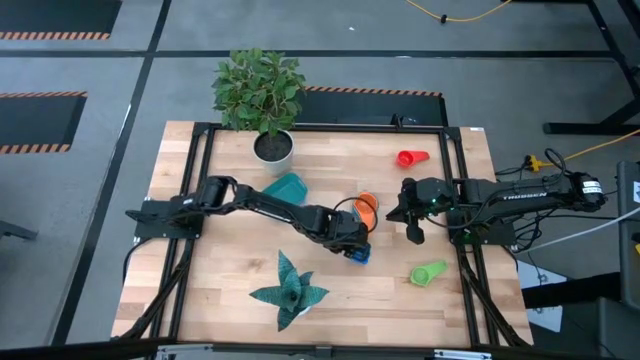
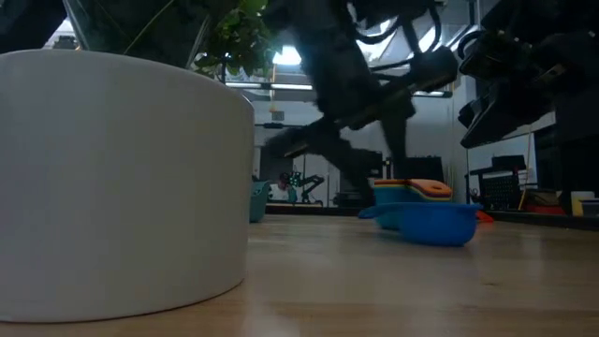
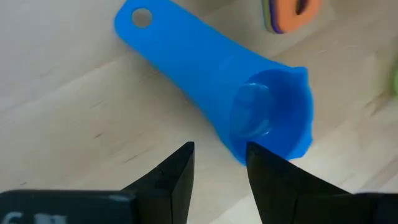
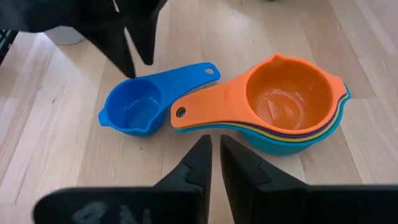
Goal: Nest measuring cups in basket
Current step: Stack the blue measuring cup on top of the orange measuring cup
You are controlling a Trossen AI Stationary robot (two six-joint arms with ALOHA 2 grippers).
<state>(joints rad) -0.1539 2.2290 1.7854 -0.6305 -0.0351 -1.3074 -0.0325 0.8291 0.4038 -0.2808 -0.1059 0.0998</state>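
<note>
A blue measuring cup (image 1: 358, 253) (image 4: 134, 112) sits upright on the table on its base. Beside it is a nested stack with the orange cup (image 4: 286, 99) (image 1: 366, 206) on top and yellow, dark and light blue rims showing under it. The red cup (image 1: 410, 157) and the green cup (image 1: 428, 272) lie apart on the right side. The teal basket (image 1: 287, 187) is near the plant pot. My left gripper (image 3: 221, 158) (image 4: 137, 59) is open, just above the blue cup's bowl (image 3: 267, 112). My right gripper (image 4: 215, 152) (image 1: 414, 232) is shut, holds nothing, and hovers right of the stack. My left gripper comes down on the blue cup from above, slanting. One fingertip (image 4: 130, 73) stands at the bowl's rim (image 4: 124, 84), to one side of the handle's line. I cannot tell whether it touches the rim. The cup rests on the table.
A white plant pot (image 1: 272, 147) with a leafy plant stands at the far edge. A teal star-shaped plant (image 1: 290, 290) lies near the front edge. Bare wood (image 1: 215, 270) lies on the near left.
</note>
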